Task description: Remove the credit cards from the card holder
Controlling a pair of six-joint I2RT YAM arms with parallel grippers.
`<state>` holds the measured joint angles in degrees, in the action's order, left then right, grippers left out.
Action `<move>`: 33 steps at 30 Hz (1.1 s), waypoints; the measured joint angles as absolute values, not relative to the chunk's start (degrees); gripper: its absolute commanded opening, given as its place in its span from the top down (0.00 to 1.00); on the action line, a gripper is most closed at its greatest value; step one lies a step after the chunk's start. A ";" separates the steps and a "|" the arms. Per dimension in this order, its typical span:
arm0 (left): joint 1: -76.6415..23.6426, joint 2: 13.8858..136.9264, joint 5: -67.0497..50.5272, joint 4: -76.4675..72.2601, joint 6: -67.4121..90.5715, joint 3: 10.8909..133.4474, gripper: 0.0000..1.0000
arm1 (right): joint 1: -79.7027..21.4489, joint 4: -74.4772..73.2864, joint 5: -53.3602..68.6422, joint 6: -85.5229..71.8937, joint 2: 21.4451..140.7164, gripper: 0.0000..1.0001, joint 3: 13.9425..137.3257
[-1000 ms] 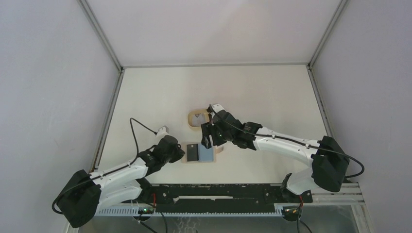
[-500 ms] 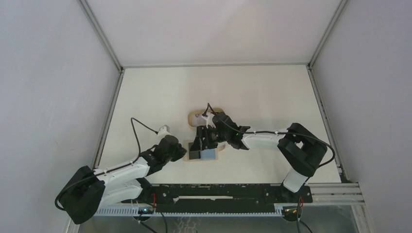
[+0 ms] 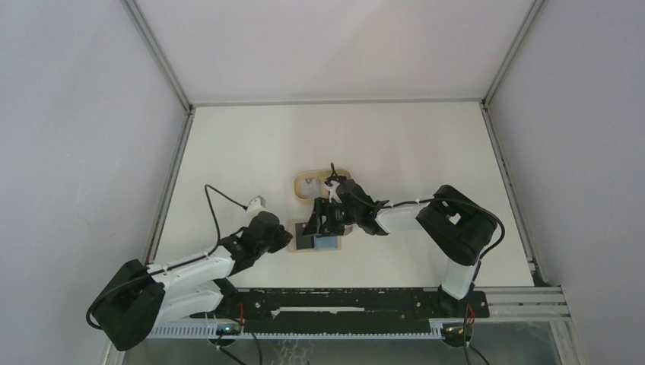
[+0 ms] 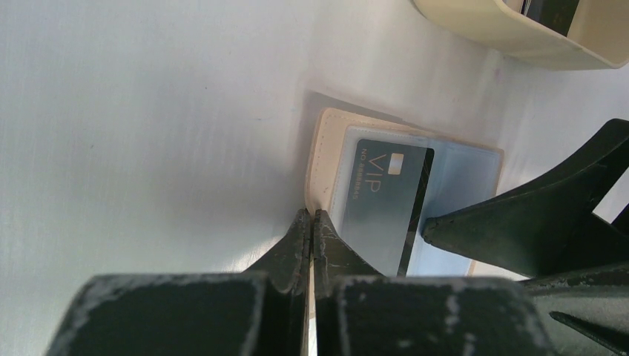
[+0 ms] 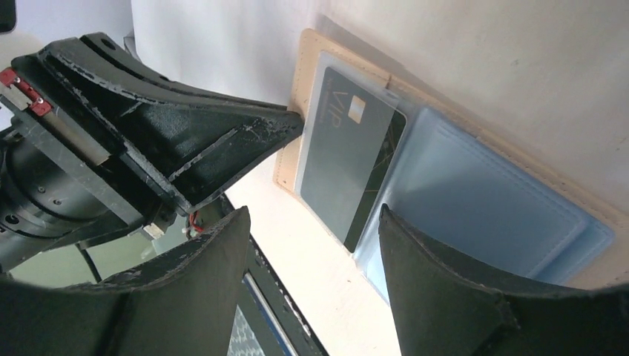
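One credit card [image 5: 348, 159], dark grey with "VIP" lettering and a small pale chip, lies on the left half of the card holder [image 3: 328, 245]. It sits slightly askew, with its far end seemingly tucked under a clear pocket. A black strip runs along its right edge; I cannot tell whether that belongs to the same card or to another one below it.

The card holder is opened flat on the table [image 3: 411, 137], near the middle and just on the near side of a beige oval tray [image 3: 300, 182]. Its tan outside faces down and its grey-blue inside faces up; the right half shows only that lining.

The left gripper [image 4: 310, 216] has its fingers pressed fully together. Their tip rests on the holder's tan left edge, just beside the card, with that edge clamped between them.

The right gripper [image 5: 311, 215] hovers low over the card with its fingers spread apart, one on each side of it in the wrist view. It holds nothing, and whether a finger touches the card cannot be told.
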<state>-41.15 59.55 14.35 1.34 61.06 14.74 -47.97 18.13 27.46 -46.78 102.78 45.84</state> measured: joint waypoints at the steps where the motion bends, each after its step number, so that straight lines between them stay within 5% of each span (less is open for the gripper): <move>1: -41.15 59.53 14.35 1.34 61.06 14.74 1.00 | -48.01 18.11 26.79 -46.85 102.78 0.27 45.84; 33: -41.12 58.81 15.49 2.63 61.04 14.74 1.00 | -48.29 27.62 27.00 -60.66 108.90 0.27 46.54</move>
